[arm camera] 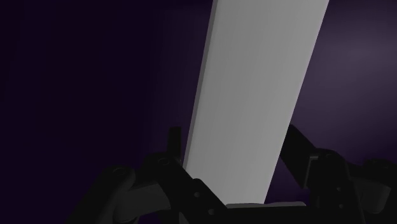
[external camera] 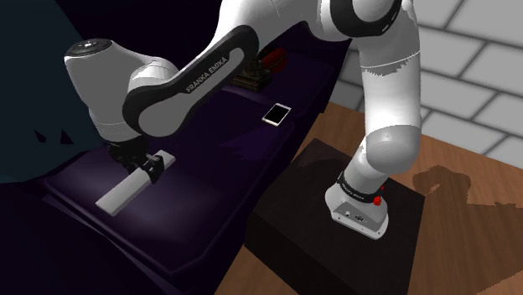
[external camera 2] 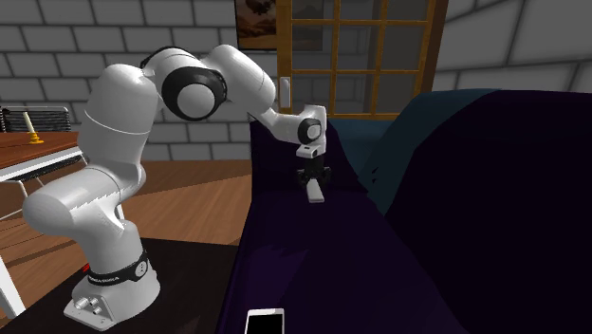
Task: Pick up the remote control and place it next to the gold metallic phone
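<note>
The remote control [external camera: 127, 190] is a long plain grey slab over the dark purple sofa seat [external camera: 209, 159]. My gripper [external camera: 151, 164] is shut on the end of it nearest the arm. In the wrist view the two black fingers [arm camera: 173, 145] clasp the remote [arm camera: 254, 95] from both sides. From the second exterior view the gripper [external camera 2: 312, 180] points down with the remote [external camera 2: 314, 194] under it. I cannot tell whether the remote touches the cushion. The phone [external camera: 277, 114], flat with a dark face and a pale rim, lies farther along the seat toward the shoulder view's right, and shows near the front edge [external camera 2: 266, 322].
A brown and red object [external camera: 260, 71] rests on the sofa beyond the phone. The dark stand [external camera: 335, 218] sits on the wooden floor beside the sofa. A wooden table [external camera 2: 38, 150] stands by the brick wall, with a window [external camera 2: 365, 47] behind the sofa.
</note>
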Action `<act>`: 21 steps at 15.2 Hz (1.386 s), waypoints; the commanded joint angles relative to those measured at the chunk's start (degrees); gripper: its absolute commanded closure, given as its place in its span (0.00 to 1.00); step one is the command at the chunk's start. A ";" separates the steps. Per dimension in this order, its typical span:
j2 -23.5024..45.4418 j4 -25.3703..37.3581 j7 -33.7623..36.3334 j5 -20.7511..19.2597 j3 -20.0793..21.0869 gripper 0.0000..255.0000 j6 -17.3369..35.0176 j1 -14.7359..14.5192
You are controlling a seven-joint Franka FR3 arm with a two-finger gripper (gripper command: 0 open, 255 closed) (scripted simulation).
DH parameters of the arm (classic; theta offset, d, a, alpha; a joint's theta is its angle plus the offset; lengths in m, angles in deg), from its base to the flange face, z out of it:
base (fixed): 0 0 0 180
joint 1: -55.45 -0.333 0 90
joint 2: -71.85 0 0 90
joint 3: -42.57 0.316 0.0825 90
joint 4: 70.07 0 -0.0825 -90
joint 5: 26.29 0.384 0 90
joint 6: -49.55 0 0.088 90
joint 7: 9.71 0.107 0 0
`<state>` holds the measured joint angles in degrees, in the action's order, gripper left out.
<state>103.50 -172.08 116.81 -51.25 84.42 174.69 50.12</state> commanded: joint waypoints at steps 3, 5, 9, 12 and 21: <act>-1.79 0.51 -0.85 1.43 1.05 1.00 -2.00 0.79; -2.57 1.00 -1.26 2.12 1.52 1.00 -3.12 1.10; -5.10 -0.18 -3.09 3.87 2.54 1.00 -3.95 3.32; -9.31 -5.67 -7.27 6.46 3.56 1.00 -1.68 8.68; -20.71 -18.06 -23.01 15.58 4.68 1.00 3.11 22.80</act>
<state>84.58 -188.44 96.06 -37.23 88.89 177.27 71.22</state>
